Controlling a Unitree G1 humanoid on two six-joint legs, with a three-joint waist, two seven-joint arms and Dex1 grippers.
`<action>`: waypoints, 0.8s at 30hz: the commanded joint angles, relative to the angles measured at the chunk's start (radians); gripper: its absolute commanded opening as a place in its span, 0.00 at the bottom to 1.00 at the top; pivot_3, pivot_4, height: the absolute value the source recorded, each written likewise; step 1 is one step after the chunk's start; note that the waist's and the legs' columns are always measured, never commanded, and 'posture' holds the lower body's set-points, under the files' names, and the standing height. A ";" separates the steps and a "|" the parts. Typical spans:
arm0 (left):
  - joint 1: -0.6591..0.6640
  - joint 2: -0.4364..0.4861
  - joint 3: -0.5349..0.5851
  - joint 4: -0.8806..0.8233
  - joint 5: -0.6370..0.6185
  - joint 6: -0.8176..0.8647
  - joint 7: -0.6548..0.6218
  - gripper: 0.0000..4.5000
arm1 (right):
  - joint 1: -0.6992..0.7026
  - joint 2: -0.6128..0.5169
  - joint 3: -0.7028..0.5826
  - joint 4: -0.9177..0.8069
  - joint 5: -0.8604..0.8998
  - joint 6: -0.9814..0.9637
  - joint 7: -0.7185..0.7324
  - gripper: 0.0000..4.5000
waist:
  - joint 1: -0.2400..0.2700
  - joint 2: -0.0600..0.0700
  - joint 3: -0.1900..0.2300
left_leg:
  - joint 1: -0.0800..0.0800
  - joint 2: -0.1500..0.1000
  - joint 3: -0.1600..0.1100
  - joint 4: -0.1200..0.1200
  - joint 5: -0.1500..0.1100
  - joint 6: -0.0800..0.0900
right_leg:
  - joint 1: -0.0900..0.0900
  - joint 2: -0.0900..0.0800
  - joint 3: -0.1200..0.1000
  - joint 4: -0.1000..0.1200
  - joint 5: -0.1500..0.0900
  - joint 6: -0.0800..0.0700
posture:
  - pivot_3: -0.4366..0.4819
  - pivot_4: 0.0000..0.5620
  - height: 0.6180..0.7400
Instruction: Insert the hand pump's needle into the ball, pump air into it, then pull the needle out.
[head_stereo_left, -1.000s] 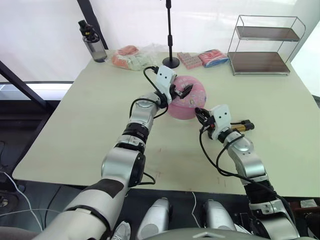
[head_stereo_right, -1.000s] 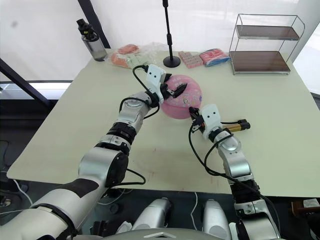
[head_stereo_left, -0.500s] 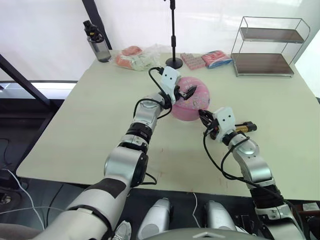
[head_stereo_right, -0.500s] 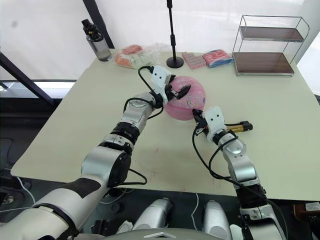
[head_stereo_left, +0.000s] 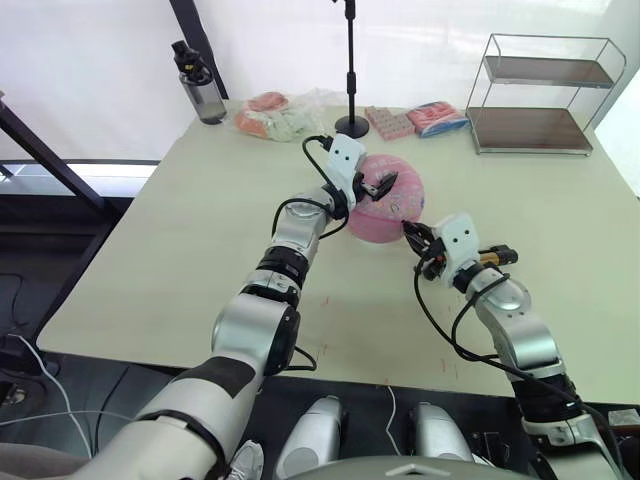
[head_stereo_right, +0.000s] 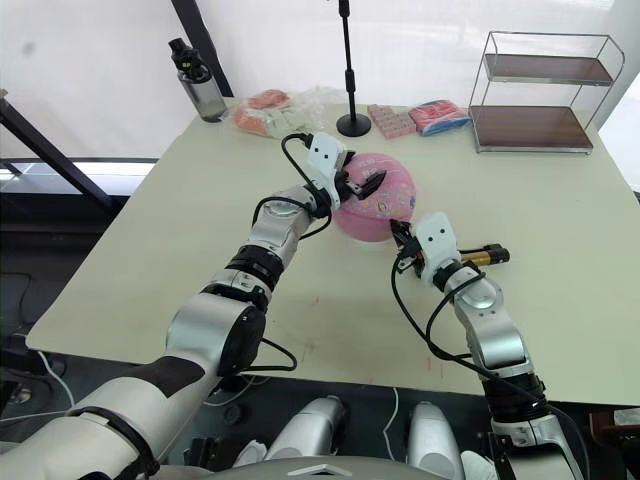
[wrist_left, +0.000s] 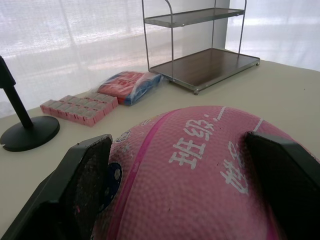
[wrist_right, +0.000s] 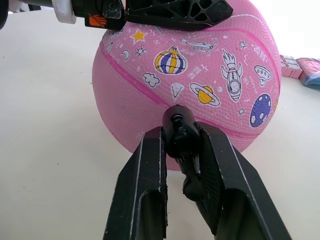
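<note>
Ball (head_stereo_left: 388, 200) rests between the spread fingers of the left gripper (head_stereo_left: 381, 184), while the right gripper (wrist_right: 182, 145) pinches the needle (wrist_right: 178, 129) fitting beside it.

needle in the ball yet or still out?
Cannot tell. The right gripper holds the needle's black fitting close against the ball; the pin itself is hidden.

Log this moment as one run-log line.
left tool open, straddling ball | right tool shut on needle fitting, aimed at ball | pump on table | needle in or out of ball: cannot tell
</note>
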 joint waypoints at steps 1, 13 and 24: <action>0.076 0.032 -0.001 0.149 0.054 0.067 0.096 1.00 | 0.024 -0.019 -0.020 -0.117 0.040 -0.028 0.033 0.08 | 0.000 0.000 0.000 | 0.000 0.000 0.000 0.000 0.000 0.000 | 0.000 0.000 0.000 0.000 0.000 0.000 | 0.48 0.27 1.00; 0.080 0.027 -0.004 0.153 0.055 0.067 0.096 1.00 | 0.055 -0.043 -0.036 -0.176 0.067 0.006 0.034 0.08 | -0.024 -0.001 -0.005 | 0.003 0.000 0.000 0.000 -0.001 0.003 | 0.000 0.001 0.002 0.001 0.000 0.000 | 0.48 0.27 1.00; 0.073 0.017 0.000 0.146 0.050 0.052 0.077 1.00 | 0.067 -0.063 -0.052 -0.171 0.075 -0.003 0.021 0.08 | -0.039 0.000 -0.011 | 0.024 0.000 -0.003 -0.011 -0.002 0.003 | 0.014 0.003 0.005 -0.001 -0.004 0.007 | 0.48 0.27 1.00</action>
